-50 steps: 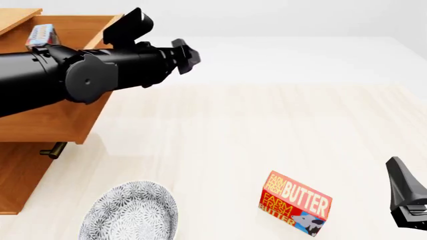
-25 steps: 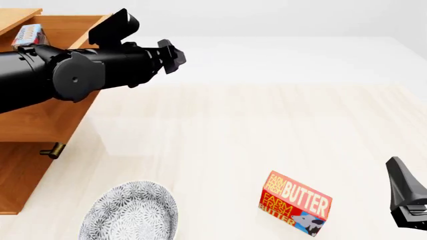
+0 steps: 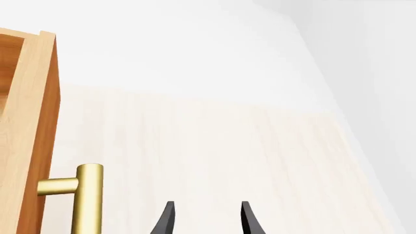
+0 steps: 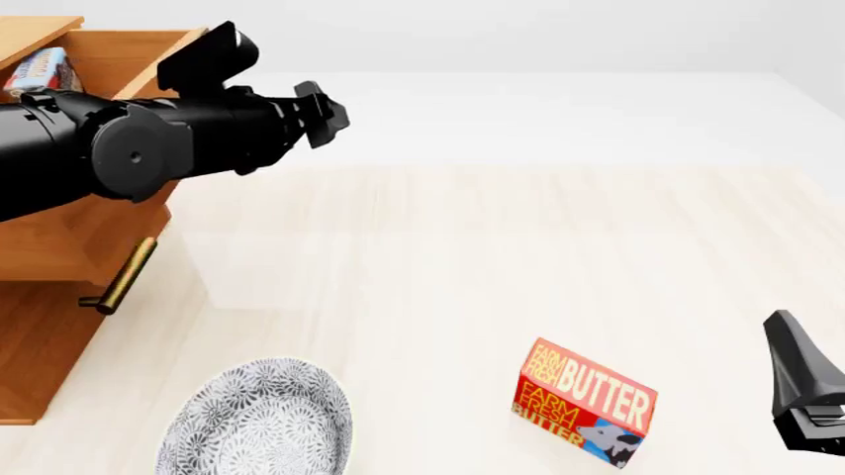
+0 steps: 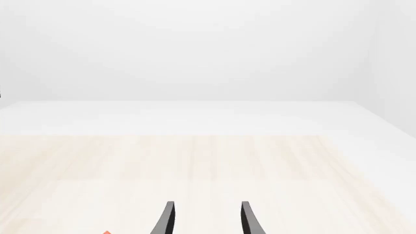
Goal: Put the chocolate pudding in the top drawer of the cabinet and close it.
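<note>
Presently:
Chocolate pudding (image 4: 40,67): light-blue box, part-hidden in top drawer (image 4: 93,237), ten o'clock.
Left end effector (image 3: 205,219): spread, empty.
Right end effector (image 5: 205,219): spread.

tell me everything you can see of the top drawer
The top drawer is light-brown wood, deep, and open, sticking out of the cabinet toward the table. A brass bar handle sits on its front. The chocolate pudding lies inside, near the back. The left arm crosses in front of it; its open gripper holds nothing. Whether the arm touches the drawer is unclear.

The cabinet (image 4: 53,247) looked matt wood, its handle (image 3: 87,195) glossy brass; the table (image 4: 528,257) pale smooth wood, the arm (image 4: 119,158) black plastic
</note>
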Motion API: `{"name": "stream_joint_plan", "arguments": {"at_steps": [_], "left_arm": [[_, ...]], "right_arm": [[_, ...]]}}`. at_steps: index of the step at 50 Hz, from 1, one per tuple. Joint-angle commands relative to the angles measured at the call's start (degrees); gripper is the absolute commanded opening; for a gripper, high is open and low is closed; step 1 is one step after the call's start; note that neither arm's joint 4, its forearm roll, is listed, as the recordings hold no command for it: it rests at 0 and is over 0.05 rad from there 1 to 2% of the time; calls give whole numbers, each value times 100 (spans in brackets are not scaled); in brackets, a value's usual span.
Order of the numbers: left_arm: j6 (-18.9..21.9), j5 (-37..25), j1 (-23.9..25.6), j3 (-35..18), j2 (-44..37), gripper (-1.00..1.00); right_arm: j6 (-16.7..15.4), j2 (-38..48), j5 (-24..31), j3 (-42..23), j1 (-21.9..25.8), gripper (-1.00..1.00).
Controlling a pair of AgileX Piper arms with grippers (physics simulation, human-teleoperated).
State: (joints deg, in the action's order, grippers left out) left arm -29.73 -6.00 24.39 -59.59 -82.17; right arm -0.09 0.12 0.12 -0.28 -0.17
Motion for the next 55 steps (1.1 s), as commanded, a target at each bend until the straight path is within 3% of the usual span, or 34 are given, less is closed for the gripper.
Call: {"name": "stream_joint_plan", "arguments": {"at_steps": [1,55], "left_arm": [[60,14,-160,24,-62,100],[135,102,-683,280,62,100]], "right_arm": [[0,0,0,0,0,100],[0,0,0,0,0,100]]}}
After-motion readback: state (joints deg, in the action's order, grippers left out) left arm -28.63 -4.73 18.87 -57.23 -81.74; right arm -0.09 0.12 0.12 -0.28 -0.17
